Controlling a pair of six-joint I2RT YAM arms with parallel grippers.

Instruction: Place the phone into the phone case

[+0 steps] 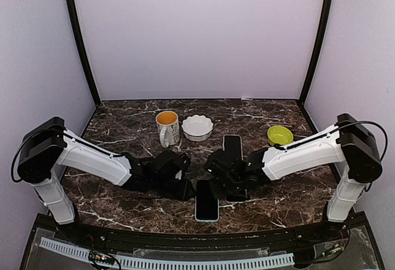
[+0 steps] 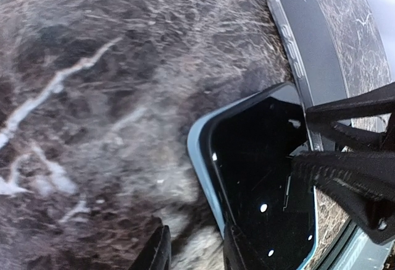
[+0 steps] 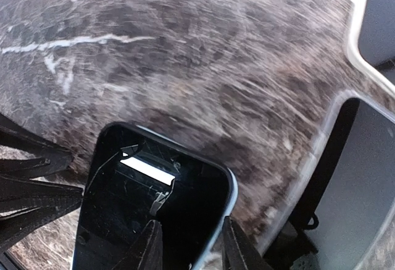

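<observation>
The phone (image 1: pixel 207 201) lies flat at the table's front centre, black screen up, inside a light blue rim that looks like the case. I cannot tell whether it is fully seated. My left gripper (image 1: pixel 185 187) is at its left edge. In the left wrist view the gripper (image 2: pixel 194 251) straddles that blue edge of the phone (image 2: pixel 259 171), jaws a little apart. My right gripper (image 1: pixel 220 185) is at the right edge. In the right wrist view it (image 3: pixel 188 248) straddles the phone's edge (image 3: pixel 154 208), one finger over the screen.
A grey, clear-rimmed case (image 3: pixel 364 183) lies just right of the phone. Another dark slab (image 1: pixel 232 143) lies behind it. A mug (image 1: pixel 166 126), a white bowl (image 1: pixel 197 127) and a green bowl (image 1: pixel 280 135) stand further back.
</observation>
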